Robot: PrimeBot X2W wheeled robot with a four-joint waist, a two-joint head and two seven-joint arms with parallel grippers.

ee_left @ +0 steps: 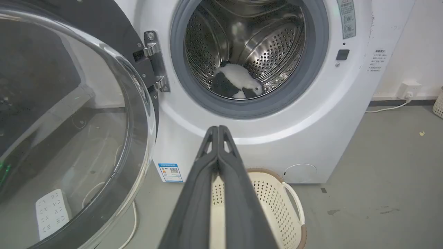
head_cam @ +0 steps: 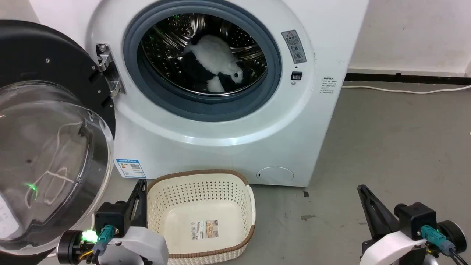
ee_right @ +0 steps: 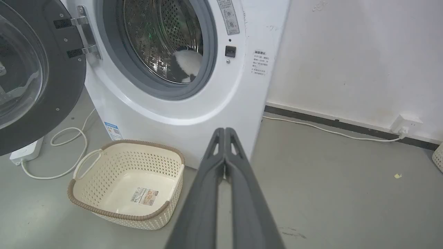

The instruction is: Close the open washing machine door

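Note:
The white washing machine [head_cam: 235, 147] [ee_left: 263, 145] [ee_right: 193, 124] stands ahead with its steel drum showing. Inside lies a black and white plush toy [head_cam: 215, 64] [ee_left: 235, 84]. The washing machine door [head_cam: 51, 140] [ee_left: 69, 121] [ee_right: 38, 72], black rim and bulging clear glass, hangs wide open on the metal hinge [head_cam: 108, 70] at the left. My left gripper [head_cam: 141, 184] [ee_left: 218, 128] is shut and holds nothing, low at the door's right edge, over the basket. My right gripper [head_cam: 362, 189] [ee_right: 225, 130] is shut too, low at the right above the floor.
A cream perforated basket [head_cam: 235, 184] [ee_right: 104, 207] with a brown rim sits on the grey floor before the machine. A white power strip [ee_right: 26, 152] and its cable [ee_right: 69, 152] lie under the door. Another cable [head_cam: 404, 89] runs along the wall to a socket [ee_right: 405, 124].

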